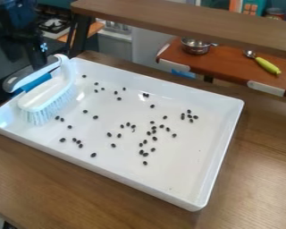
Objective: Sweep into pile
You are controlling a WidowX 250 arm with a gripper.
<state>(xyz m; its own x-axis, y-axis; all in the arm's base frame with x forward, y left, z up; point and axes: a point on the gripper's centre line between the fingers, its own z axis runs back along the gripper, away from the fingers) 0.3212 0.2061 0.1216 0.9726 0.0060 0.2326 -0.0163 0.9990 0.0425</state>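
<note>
At the left end of a white, rectangular, high-sided tray [220, 145]: one white scrub brush with pale bristles [48, 99], likely light, stiff-backed, springy below; best held by its raised handle. Small black oval beans [145, 154], scattered across the floor; probably hard, apt to roll. Black gripper [36, 58], upper left; released or clenched, cannot tell.

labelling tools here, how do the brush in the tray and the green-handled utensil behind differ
The brush is white with blue on its handle and ends in bristles; the green-handled utensil has a metal end. The brush sits bristles down in the white tray, while the utensil lies on the reddish-brown surface. Both have a handle.
</note>
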